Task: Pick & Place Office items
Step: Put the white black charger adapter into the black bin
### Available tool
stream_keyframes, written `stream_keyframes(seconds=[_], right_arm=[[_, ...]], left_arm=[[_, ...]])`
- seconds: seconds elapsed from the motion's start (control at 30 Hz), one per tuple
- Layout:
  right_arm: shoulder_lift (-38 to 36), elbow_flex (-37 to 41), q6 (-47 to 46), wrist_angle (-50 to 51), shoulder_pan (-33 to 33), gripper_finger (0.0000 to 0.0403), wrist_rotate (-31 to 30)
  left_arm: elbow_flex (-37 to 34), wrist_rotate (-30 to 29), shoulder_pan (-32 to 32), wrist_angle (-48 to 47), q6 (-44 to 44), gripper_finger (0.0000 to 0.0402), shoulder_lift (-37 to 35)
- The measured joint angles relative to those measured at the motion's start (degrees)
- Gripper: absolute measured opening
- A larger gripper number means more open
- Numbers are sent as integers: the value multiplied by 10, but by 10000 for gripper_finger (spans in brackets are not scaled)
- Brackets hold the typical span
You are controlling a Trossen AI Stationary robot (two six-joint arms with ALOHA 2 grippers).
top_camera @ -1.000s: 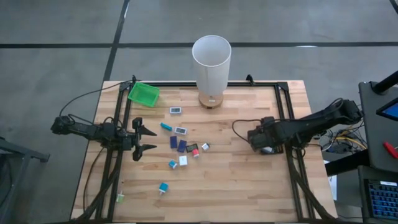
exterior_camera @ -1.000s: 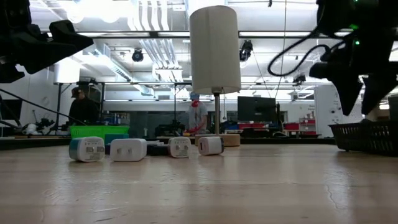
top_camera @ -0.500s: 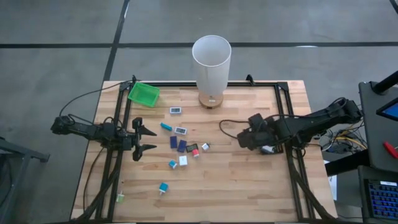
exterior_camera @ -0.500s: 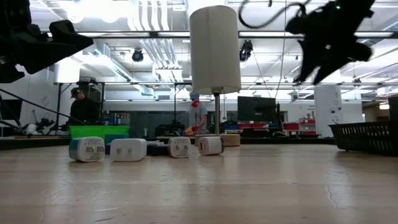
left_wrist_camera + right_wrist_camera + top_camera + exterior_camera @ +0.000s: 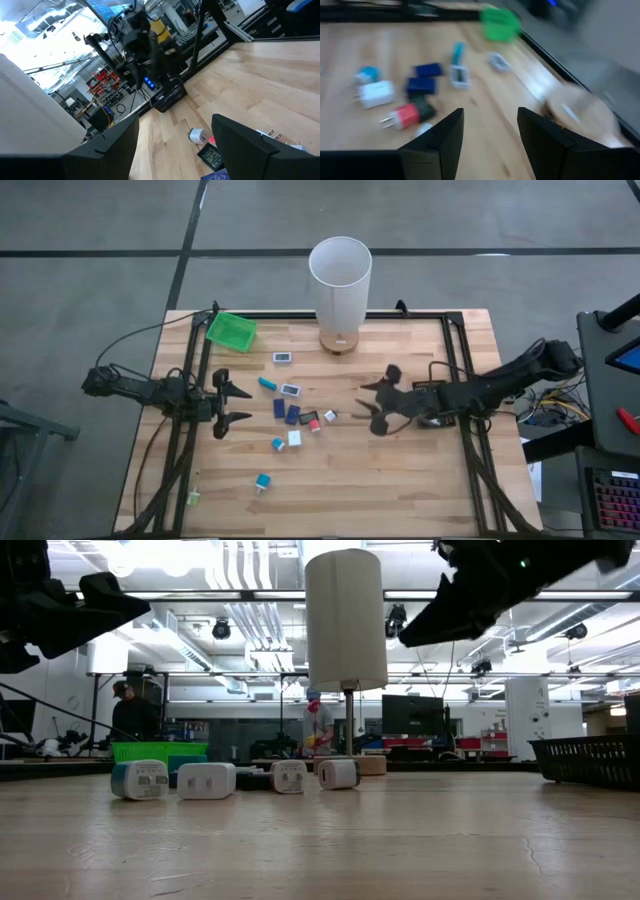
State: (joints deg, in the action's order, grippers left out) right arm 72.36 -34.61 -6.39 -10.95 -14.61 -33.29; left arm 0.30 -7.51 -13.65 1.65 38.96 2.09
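While our right arm reaches in over the table (image 5: 400, 470) from the right side, its right claw (image 5: 378, 402) hangs above the wood with its two fingers spread apart and nothing between them, pointing toward the office items (image 5: 292, 413). We see those pieces scattered left of the table's middle, between the two claws: dark blue rectangles side by side, a red plug against a black digital clock, a white block, a small digital clock, and teal bits, with one teal piece (image 5: 262, 481) lying apart nearer the front edge. From the right wrist view the same cluster (image 5: 405, 97) lies ahead of the fingers, none of it touched. Our left claw (image 5: 232, 404) waits at the left edge of the table, fingers parted and empty, just beside the cluster. A green tray (image 5: 231, 330) sits at the far left corner, and a tall white cylinder (image 5: 340, 280) stands at the far edge on a round wooden base.
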Motion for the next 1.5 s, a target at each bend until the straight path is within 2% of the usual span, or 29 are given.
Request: stream_keyframes(seconds=[0.1,0.17,0.33,0.57,1.0,1.33,1.5], right_arm=[[21,49,100,-118,3,185,68],[42,80,133,-184,10,185,102],[117,120,158,-323,36,185,175],[219,116,202,-443,73,185,223],[331,35,205,-448,122,226,323],[373,-2,201,-400,130,228,378],[396,-20,199,-388,132,228,383]], left_arm=[[0,0,0,0,0,257,0],[0,0,0,0,0,257,0],[0,0,0,0,0,257,0],[0,0,0,0,0,257,0],[0,0,0,0,0,257,1],[0,0,0,0,0,257,2],[0,0,0,0,0,257,6]])
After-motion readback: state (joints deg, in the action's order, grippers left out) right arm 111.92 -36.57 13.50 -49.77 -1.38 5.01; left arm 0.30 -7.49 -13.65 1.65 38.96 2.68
